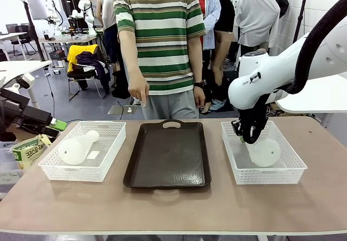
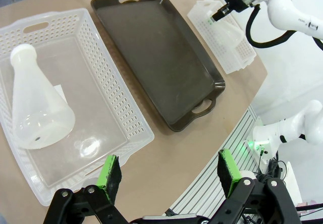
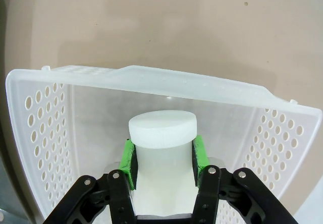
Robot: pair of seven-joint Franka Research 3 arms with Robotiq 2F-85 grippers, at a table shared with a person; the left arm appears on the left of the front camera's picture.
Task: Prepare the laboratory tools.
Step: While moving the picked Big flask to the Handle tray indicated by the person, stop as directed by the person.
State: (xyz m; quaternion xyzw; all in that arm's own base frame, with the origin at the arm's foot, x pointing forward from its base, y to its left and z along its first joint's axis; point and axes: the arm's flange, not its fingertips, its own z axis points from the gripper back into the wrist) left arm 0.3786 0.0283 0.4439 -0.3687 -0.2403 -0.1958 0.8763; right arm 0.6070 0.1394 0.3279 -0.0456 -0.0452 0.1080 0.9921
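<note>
The right conical flask [image 1: 265, 152] is held inside the right lattice basket [image 1: 271, 179]. Its neck is pinched just below the rim between the fingers of the right gripper [image 3: 162, 156], and its wide base is turned toward the robot's side. A lift clear of the basket toward the dark tray [image 1: 168, 159] seems called for. The left conical flask [image 2: 38, 108] is seen lying on its side in the left lattice basket [image 2: 126, 113], ahead of the left gripper [image 2: 169, 171], whose fingers are spread wide and empty.

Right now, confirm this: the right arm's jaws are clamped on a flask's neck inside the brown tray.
Wrong place. The right arm's jaws are clamped on the neck of the flask inside the white basket on the robot's right, not the brown tray. The right wrist view shows it.
</note>
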